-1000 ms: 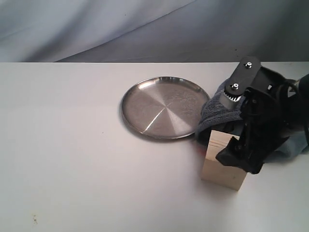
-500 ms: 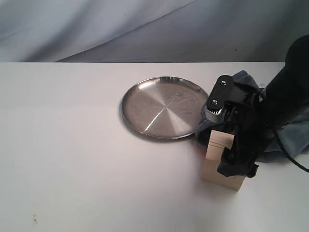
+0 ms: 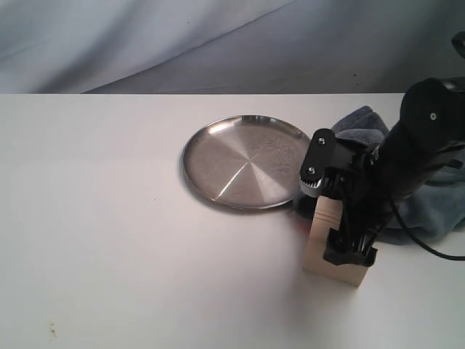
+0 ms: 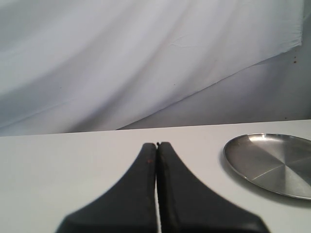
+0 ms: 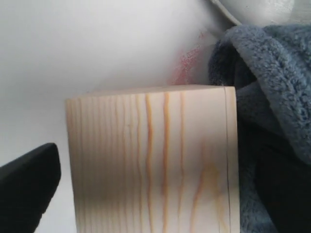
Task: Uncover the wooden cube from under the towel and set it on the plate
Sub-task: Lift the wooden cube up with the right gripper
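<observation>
Your right arm (image 3: 410,149) logs as matte black — silver screw heads (image 3: 322,140), toothed silver gear (image 3: 311,183), thin black cable (image 3: 436,254). Left gripper (image 4: 156,144) — black, tapered wedges.

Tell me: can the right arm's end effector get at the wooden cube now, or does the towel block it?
Probably yes. The towel lies bunched beside the wooden cube, off its top, and the right end effector sits open astride it, with fingers on either side.

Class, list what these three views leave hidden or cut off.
1. Exterior view: the right gripper hides one side of the wooden cube and part of the towel.
2. Right wrist view: the frame edge cuts off the cube's base.
3. Left wrist view: the edge crops the plate.
</observation>
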